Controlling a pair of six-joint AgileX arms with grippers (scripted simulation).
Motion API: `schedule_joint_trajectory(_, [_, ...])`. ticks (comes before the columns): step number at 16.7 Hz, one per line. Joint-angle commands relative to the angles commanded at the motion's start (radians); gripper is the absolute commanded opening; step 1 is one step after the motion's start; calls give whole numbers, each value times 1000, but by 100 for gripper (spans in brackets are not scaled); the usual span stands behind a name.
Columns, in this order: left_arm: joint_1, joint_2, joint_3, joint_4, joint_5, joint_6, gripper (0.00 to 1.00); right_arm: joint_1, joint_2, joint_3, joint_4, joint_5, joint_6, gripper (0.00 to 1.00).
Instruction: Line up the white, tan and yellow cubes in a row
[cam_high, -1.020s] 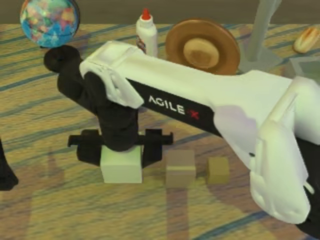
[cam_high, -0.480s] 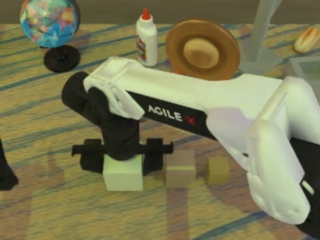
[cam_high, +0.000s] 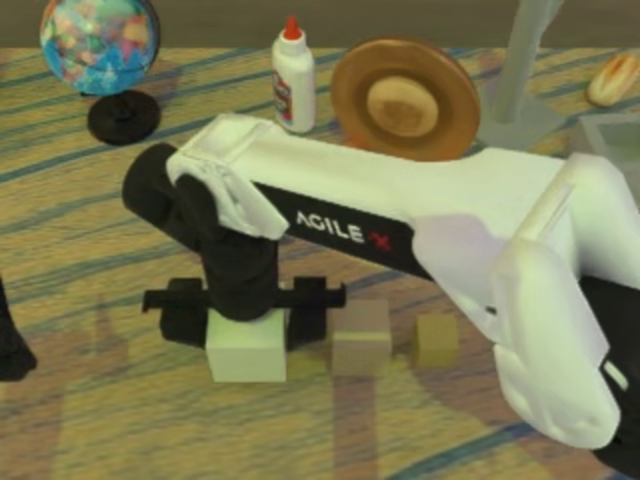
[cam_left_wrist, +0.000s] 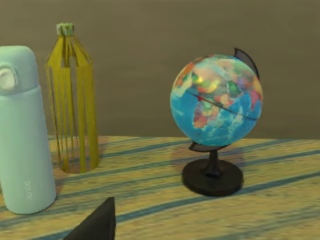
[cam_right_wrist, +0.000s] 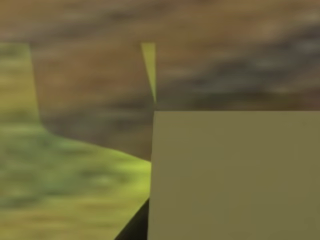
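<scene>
While the white cube (cam_high: 246, 350) is pinched between the right gripper's (cam_high: 246, 312) fingers, the row could be spoiled if it is nudged into the tan cube (cam_high: 361, 338). The yellow cube (cam_high: 436, 339) could then be shifted too.

Top view looks down from above the table (cam_high: 90, 230), at moderate range. Left wrist view faces level across the tabletop toward the globe (cam_left_wrist: 215, 102), which the top view shares at its far left corner. Right wrist view sits very close against a flat-faced cube (cam_right_wrist: 235, 175).
</scene>
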Motion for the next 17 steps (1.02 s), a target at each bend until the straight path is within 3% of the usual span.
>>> schedule_joint_trajectory(3, [0,0,0,0,0,0,100,0,0,0,0,0,0,98])
schedule_joint_trajectory(4, [0,0,0,0,0,0,100,0,0,0,0,0,0,100])
schedule_joint_trajectory(13, [0,0,0,0,0,0,100,-2,1,3,-3,0,0,100])
schedule_joint_trajectory(17, [0,0,0,0,0,0,100,-1,11,116,-111,0,5,100])
